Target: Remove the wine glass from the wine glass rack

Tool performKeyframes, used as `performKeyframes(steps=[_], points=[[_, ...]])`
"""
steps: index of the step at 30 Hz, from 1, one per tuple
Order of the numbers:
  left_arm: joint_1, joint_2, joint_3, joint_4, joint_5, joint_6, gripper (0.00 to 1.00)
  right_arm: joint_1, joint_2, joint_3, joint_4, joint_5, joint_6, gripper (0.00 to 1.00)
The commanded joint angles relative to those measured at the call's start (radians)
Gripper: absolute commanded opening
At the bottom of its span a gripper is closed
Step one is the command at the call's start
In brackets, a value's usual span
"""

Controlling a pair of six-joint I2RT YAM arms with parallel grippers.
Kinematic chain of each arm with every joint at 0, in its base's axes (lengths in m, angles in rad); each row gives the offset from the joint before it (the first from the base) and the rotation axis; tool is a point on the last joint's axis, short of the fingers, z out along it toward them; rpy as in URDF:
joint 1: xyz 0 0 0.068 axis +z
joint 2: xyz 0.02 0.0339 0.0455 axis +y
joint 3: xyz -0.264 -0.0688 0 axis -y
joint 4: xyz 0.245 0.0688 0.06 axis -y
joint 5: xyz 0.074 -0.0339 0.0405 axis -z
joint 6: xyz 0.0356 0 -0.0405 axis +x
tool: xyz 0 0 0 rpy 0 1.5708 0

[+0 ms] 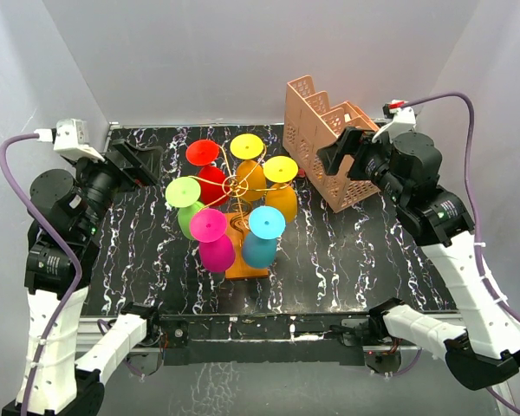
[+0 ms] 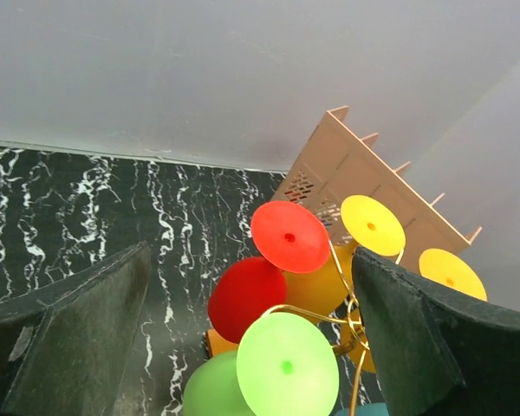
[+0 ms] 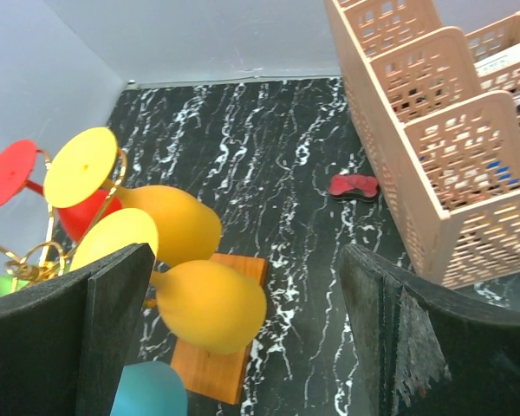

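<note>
The wine glass rack (image 1: 237, 184) is a gold wire stand on an orange base (image 1: 248, 263) at mid-table. Several coloured wine glasses hang from it bowl-down: red (image 1: 210, 180), green (image 1: 185, 199), pink (image 1: 213, 244), blue (image 1: 262, 239) and two yellow ones (image 1: 282, 195). My left gripper (image 1: 143, 165) hovers open to the left of the rack, apart from it; in its wrist view (image 2: 251, 251) the red glass (image 2: 243, 299) and the green glass (image 2: 286, 368) lie ahead between the fingers. My right gripper (image 1: 342, 152) is open to the right of the rack (image 3: 247, 251), with a yellow glass (image 3: 210, 305) just off its left finger.
A tall salmon-pink lattice crate (image 1: 329, 143) stands at the back right, close behind the right gripper. A small red object (image 3: 354, 185) lies on the black marbled table (image 1: 347, 251) beside the crate. White walls enclose the back and both sides.
</note>
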Motion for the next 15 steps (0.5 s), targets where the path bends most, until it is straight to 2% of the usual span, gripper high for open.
performKeyframes(steps=[1,10,15], points=[[0.009,0.013,0.027,-0.007,0.1,-0.038,0.97,0.007,-0.03,0.045,0.038,-0.109,0.076,0.98],[0.011,0.042,0.049,-0.02,0.219,-0.078,0.97,0.008,-0.018,0.006,0.114,-0.42,0.184,0.98],[0.011,0.046,0.051,-0.018,0.254,-0.088,0.97,0.007,0.012,-0.016,0.136,-0.481,0.185,0.98]])
